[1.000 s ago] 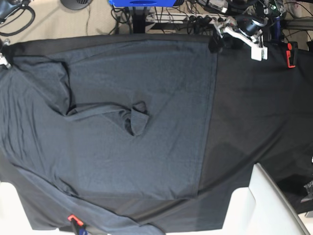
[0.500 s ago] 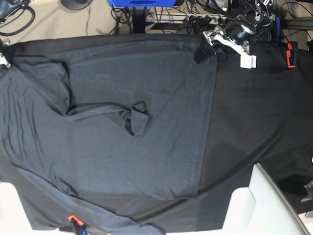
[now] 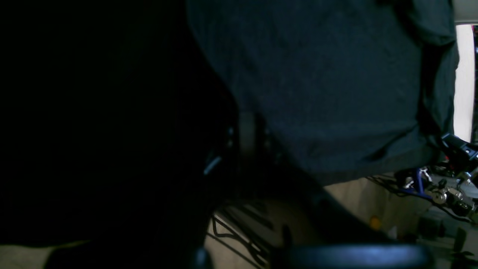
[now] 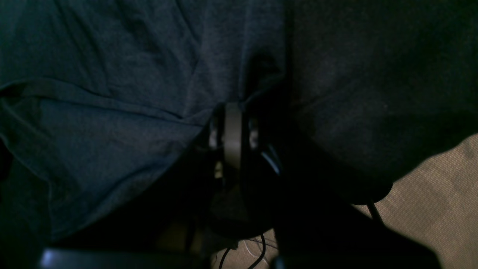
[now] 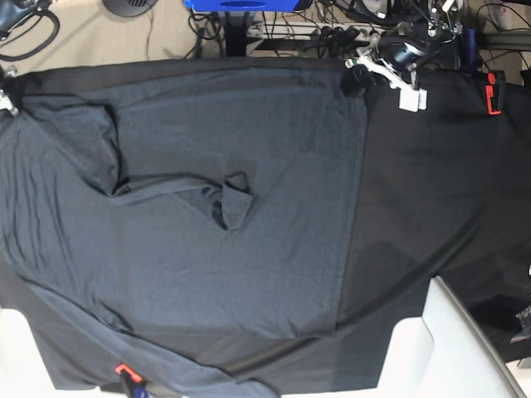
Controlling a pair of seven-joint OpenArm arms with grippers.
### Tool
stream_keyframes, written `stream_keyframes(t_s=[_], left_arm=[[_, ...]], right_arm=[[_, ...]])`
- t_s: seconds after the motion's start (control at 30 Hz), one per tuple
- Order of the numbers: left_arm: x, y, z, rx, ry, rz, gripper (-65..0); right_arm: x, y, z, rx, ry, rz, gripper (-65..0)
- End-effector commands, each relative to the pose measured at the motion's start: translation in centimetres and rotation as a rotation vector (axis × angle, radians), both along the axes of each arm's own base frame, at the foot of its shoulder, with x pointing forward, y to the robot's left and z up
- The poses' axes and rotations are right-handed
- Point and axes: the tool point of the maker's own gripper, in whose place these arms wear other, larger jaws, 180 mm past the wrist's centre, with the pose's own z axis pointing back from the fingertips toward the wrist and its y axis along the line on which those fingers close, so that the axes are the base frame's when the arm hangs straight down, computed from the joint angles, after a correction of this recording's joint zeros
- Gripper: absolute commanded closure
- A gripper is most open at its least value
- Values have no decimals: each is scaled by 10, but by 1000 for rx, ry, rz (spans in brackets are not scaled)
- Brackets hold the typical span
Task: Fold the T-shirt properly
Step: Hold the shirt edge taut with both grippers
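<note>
The dark slate-grey T-shirt lies spread flat across the black table cloth, with one sleeve folded in over its middle. My left gripper sits at the shirt's far right corner by the table's back edge. In the left wrist view its fingers are together, dark, with the T-shirt edge running into them. My right gripper is at the far left edge. In the right wrist view it is shut on a bunched fold of the T-shirt.
A red clamp sits on the cloth at the back right and an orange one at the front left. White surfaces show at the front right and front left. Cables and a blue frame lie beyond the back edge.
My left gripper swung left and came down onto the shirt's back right corner, going from wide open to shut. The shirt and the right gripper have not moved.
</note>
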Motion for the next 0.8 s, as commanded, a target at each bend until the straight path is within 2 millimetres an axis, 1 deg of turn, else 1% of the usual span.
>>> stream_keyframes(t_s=[0.0, 0.1, 0.17, 0.33, 0.47, 0.57, 0.63, 0.7, 0.77], left_arm=[[-11, 1, -6, 19, 51, -26, 0], [-12, 4, -6, 27, 54, -30, 0], [-12, 10, -5, 40, 54, -35, 0], [-16, 11, -6, 41, 63, -36, 0], [-17, 15, -6, 51, 65, -40, 0], [-17, 16, -6, 53, 65, -42, 0], [-17, 16, -6, 53, 65, -42, 0], [-17, 16, -6, 54, 65, -43, 0], [-19, 19, -6, 61, 71, -46, 0]], right_arm=[[4, -15, 12, -39, -27, -3, 0], [4, -16, 13, -42, -27, -4, 0], [4, -16, 13, -42, -27, -4, 0], [3, -16, 13, -44, -28, -5, 0], [-4, -17, 12, -47, -16, -7, 0], [-5, -17, 11, -47, -13, -7, 0], [-3, -20, 16, -65, -19, -3, 0], [-1, -25, 26, -103, -31, 5, 0], [-1, -24, 32, -126, -39, 12, 0]])
